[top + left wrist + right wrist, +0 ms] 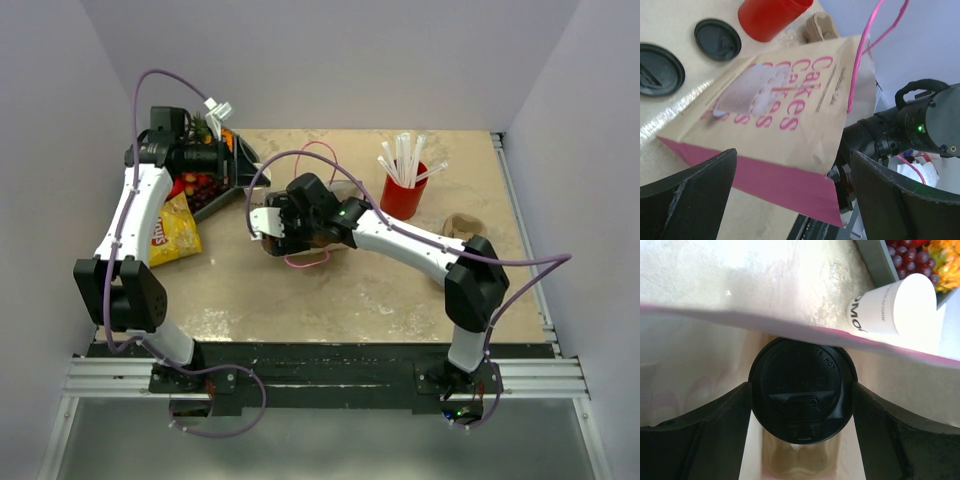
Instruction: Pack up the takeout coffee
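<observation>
The beige table carries everything. At its middle, a little left, is a kraft paper bag with pink sides, pink cord handles and "Cakes" printed on its face. The right gripper reaches into the bag's open mouth. Its two fingers press against opposite sides of the takeout coffee, which sits inside the bag. Only the black lid shows; the cup beneath it is hidden.

At the far left a dark tray holds red grapes and other fruit. The left gripper hangs over it with its fingers spread wide and nothing between them. A yellow chip bag lies near the tray, on its near side.

To the right of the paper bag and farther back, a red cup stands filled with white straws. A loose white paper cup with dark lettering sits between the paper bag and the tray. Two spare black lids lie flat on the table beside the red cup.
</observation>
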`<state>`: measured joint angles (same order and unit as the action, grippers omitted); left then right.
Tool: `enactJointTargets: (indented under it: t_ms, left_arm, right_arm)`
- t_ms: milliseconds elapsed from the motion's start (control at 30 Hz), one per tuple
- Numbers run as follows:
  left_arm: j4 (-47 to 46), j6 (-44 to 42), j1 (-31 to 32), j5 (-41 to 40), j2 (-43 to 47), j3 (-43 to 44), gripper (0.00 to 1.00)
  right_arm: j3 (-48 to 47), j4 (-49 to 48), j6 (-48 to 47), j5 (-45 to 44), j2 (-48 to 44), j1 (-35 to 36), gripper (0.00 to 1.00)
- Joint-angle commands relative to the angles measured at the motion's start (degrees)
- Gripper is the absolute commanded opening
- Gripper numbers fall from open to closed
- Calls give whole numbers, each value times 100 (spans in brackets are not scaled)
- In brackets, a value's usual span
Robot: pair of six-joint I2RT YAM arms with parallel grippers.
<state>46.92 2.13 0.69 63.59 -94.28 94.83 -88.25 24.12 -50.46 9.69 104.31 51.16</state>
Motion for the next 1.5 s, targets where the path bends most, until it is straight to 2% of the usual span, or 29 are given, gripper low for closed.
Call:
enactJointTargets:
  t_ms: [0,233,600,900,1067,1300,1467]
  left_arm:
    - [-542,481,19,-286,506,-613,99]
    - [-499,437,45,-400,569,-1036,99]
    - [-473,323,168,-471,648,-984,99]
    - [-43,-63,502,-1041,972,-905,95]
    - [63,33,582,-1850,1402,-939,91]
    - [46,-116,599,-1605,1386,-764,88]
    - [11,-90,643,-1358,1491,-1053,85]
  right_arm:
    - [62,-100,396,261,282,-150,0]
    - [97,-294,449,191,537,-290,0]
    - [-245,5,765,173,714,-440,0]
    - [79,-241,836,-107,222,-449,0]
    - [247,-382,976,-187,63,-440,0]
    - [685,-706,1257,-134,-227,-449,0]
    - [888,-646,1354,-205,-280,-449,1]
